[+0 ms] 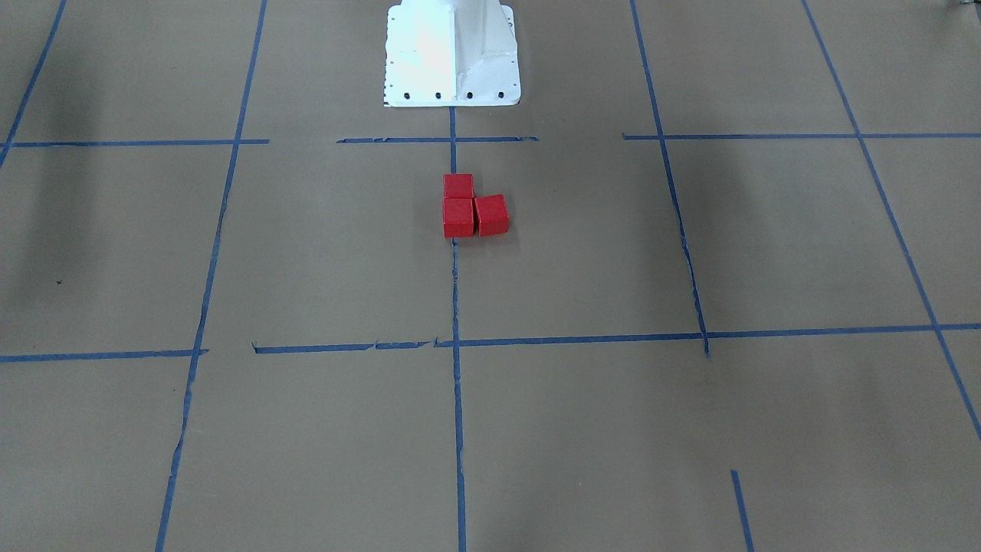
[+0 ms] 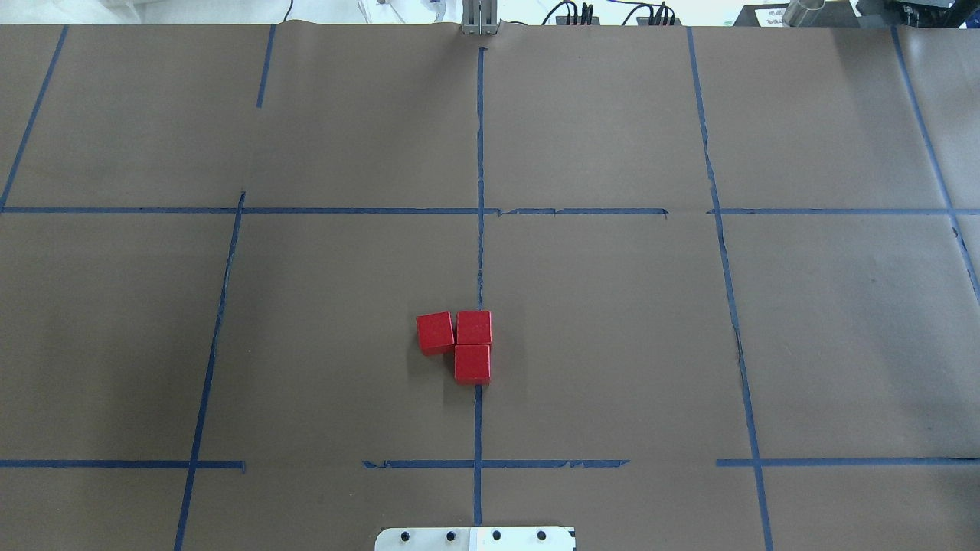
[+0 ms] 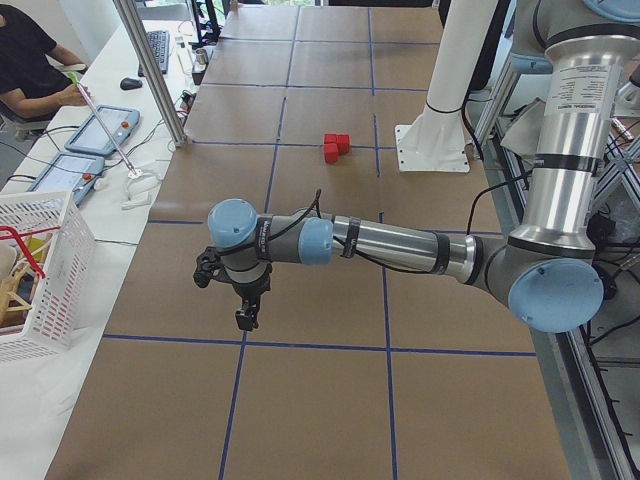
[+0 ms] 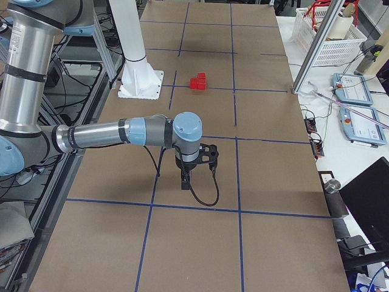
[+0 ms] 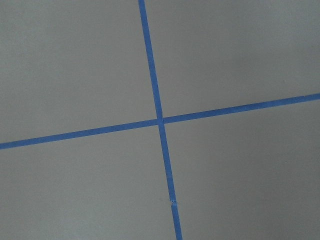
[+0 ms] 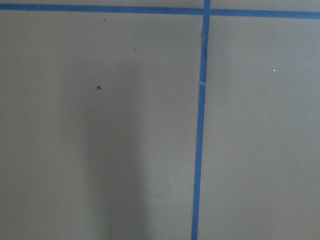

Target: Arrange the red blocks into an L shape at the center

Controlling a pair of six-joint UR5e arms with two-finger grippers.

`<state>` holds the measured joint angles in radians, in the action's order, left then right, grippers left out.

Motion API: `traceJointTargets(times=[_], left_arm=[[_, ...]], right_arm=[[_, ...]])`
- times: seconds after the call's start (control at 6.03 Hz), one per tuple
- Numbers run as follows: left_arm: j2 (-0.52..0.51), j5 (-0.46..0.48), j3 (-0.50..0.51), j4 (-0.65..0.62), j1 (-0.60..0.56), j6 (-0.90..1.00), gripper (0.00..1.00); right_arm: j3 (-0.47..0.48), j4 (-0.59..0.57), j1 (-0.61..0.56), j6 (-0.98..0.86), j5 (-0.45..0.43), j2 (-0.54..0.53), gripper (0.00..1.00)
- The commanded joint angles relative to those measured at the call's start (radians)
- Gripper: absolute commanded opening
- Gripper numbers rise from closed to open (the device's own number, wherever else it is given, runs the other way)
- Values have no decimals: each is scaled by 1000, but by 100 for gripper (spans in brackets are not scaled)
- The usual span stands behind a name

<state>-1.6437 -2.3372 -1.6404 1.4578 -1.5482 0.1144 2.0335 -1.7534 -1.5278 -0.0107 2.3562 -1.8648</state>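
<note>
**Three red blocks** point(image 2: 474, 327) form an L on the centre tape line point(image 2: 480, 153), nearer the white base point(image 2: 475, 539) than the far edge. One leg, two cubes long, runs along the line toward the base. The third cube point(image 2: 435, 332) juts toward the robot's left, slightly twisted, touching the L's corner. Faces are plain, smooth and bright red. The surface is brown paper point(image 2: 612, 344) gridded with blue tape. The left gripper point(image 3: 245, 318) and right gripper point(image 4: 185, 181) hang over opposite ends, well apart from the blocks; whether either is parted or clenched cannot be told. Pendants point(image 3: 95, 130) and a white basket point(image 3: 40, 260) lie beside the paper.
</note>
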Motion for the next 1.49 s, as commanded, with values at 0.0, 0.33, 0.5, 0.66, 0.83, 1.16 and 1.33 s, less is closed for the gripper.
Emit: traceJointTargets(times=[0.0,0.33,0.5,0.66,0.83,1.16,1.33], left_arm=[[48,-4,-9,10,0,-1,100],[63,-39,-36,-5,-1,-124,100],[77,-53,-41,-1,0,-142,100],[70,-50,-47,-4,-1,-134,100],[68,-41,-50,-1,-1,-133,100],[99,-40,-68,3,-3,-122,100],[99,-40,-68,4,-3,-122,100]], right_arm=[[1,0,0,1,0,-5,100],[1,0,0,0,27,-25,100],[1,3,3,-3,41,-42,100],[-7,44,3,-15,34,-65,100],[-19,46,3,-15,29,-65,100],[-19,46,2,-17,32,-66,100],[-19,46,3,-17,32,-63,100]])
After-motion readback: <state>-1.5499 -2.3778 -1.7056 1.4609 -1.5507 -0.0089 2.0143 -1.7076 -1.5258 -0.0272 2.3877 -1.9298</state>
